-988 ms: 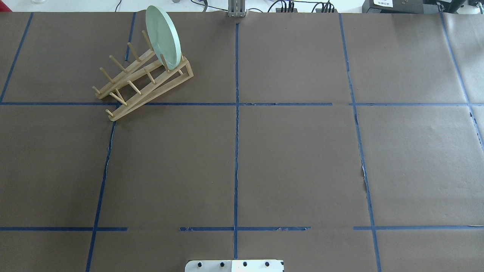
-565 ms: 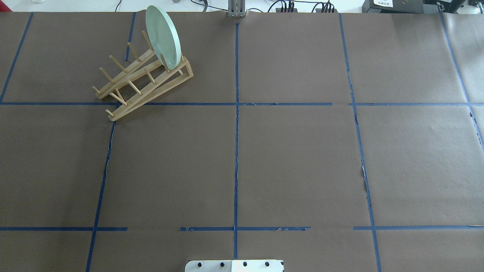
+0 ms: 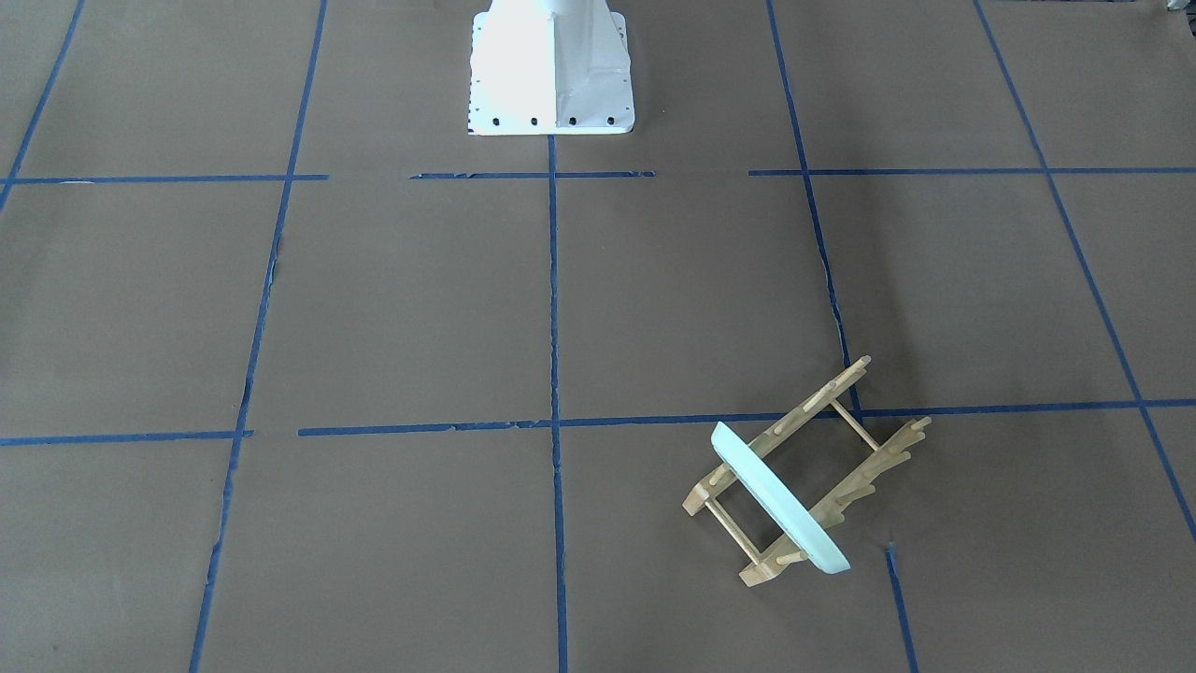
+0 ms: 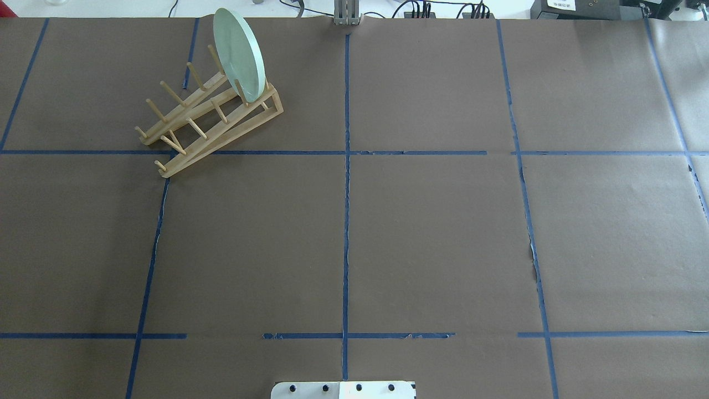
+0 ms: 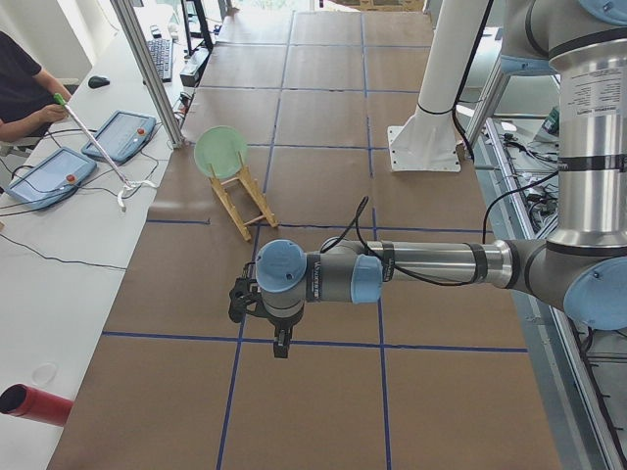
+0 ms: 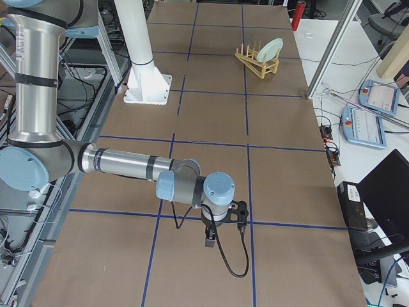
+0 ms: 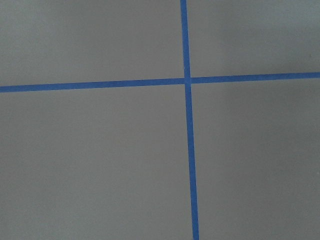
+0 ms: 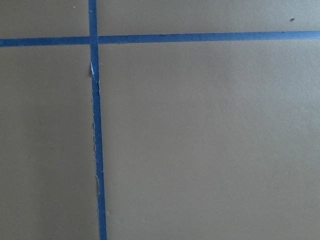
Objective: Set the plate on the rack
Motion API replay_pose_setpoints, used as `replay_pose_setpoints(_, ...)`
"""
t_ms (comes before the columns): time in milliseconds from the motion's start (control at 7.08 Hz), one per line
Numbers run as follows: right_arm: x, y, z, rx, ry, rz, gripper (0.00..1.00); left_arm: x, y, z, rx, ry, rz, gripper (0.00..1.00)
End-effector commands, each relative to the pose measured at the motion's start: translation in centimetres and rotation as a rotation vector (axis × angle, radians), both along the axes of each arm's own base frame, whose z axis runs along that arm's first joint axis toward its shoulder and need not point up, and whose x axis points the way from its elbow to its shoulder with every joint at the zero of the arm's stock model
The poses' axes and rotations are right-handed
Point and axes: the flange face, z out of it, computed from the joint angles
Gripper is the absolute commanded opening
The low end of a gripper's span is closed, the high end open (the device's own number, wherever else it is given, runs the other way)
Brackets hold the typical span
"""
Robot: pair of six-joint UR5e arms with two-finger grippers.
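Note:
The pale mint-green plate [image 4: 239,52] stands on edge between the pegs at the far end of the light-wood rack [image 4: 205,119], on the far left of the table. Both also show in the front-facing view, the plate [image 3: 777,500] and the rack [image 3: 811,404]. No gripper touches them. My left gripper [image 5: 280,343] shows only in the exterior left view, hanging over the table well short of the rack [image 5: 245,201]. My right gripper [image 6: 209,240] shows only in the exterior right view, far from the plate [image 6: 271,48]. I cannot tell whether either is open or shut. Both wrist views show only brown paper and blue tape.
The table is covered in brown paper with a grid of blue tape. The white robot base [image 3: 549,75] stands at the near edge. Operators' tablets [image 5: 122,137] lie on the side desk beyond the far edge. A red cylinder [image 5: 39,403] lies at the left end.

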Motion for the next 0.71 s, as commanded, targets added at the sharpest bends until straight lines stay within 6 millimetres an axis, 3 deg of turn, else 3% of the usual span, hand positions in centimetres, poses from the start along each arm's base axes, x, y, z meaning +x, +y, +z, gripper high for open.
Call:
replay_pose_setpoints(0, 0.0, 0.0, 0.0, 0.000, 0.000, 0.000, 1.00, 0.0, 0.0, -0.4, 0.006, -0.001, 0.000, 1.00)
replay_pose_setpoints(282, 0.0, 0.0, -0.1, 0.001, 0.000, 0.000, 1.00, 0.0, -0.3, -0.9, -0.020, -0.001, 0.000, 1.00)
replay_pose_setpoints(565, 0.0, 0.0, 0.0, 0.000, 0.000, 0.000, 1.00, -0.3, -1.8, -2.1, -0.106, -0.002, -0.003, 1.00)
